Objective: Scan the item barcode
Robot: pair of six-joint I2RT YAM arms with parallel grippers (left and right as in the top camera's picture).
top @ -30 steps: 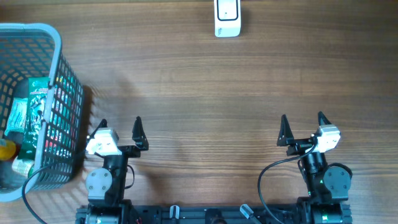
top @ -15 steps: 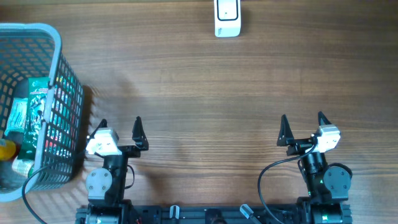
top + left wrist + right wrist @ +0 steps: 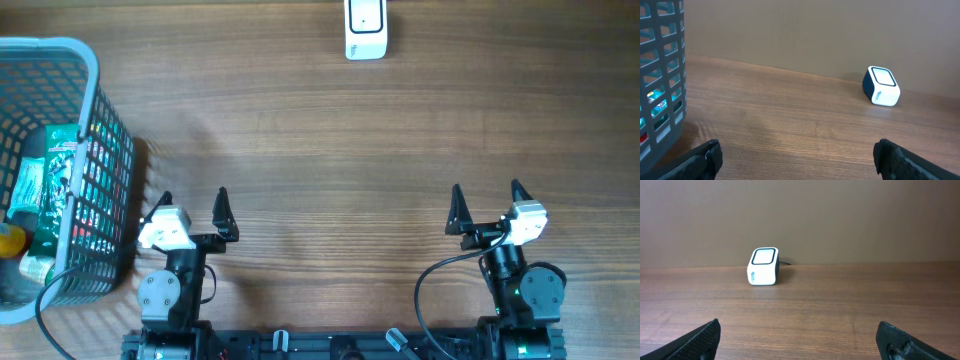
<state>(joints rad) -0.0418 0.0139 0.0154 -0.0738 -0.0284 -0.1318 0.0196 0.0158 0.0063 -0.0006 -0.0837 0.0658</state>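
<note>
A: Entry. Both arms sit parked at the near edge. The left gripper (image 3: 193, 196) has its fingers spread wide with nothing between them. The right gripper (image 3: 486, 187) is the same, wide and empty.

B: Where is the item to scan?

A: In the basket (image 3: 95, 80), just outside the left gripper's outer finger. A green packet (image 3: 40, 185) shows through the mesh, with a yellow thing (image 3: 8, 240) beside it. Which one is meant I can't tell, and no barcode is visible.

B: And the reader?

A: The scanner (image 3: 365, 30) stands well ahead of both sets of fingers, roughly between the two grippers. Its window faces up, I judge so an item can be passed over it label-down.

B: Why the wide gape?

A: Probably readiness. The left gripper is nearest the basket, and open fingers suit reaching in over the rim. Nothing of the task looks begun.

B: Risk?

A: The mesh walls are tall, so a finger could snag the rim.
</note>
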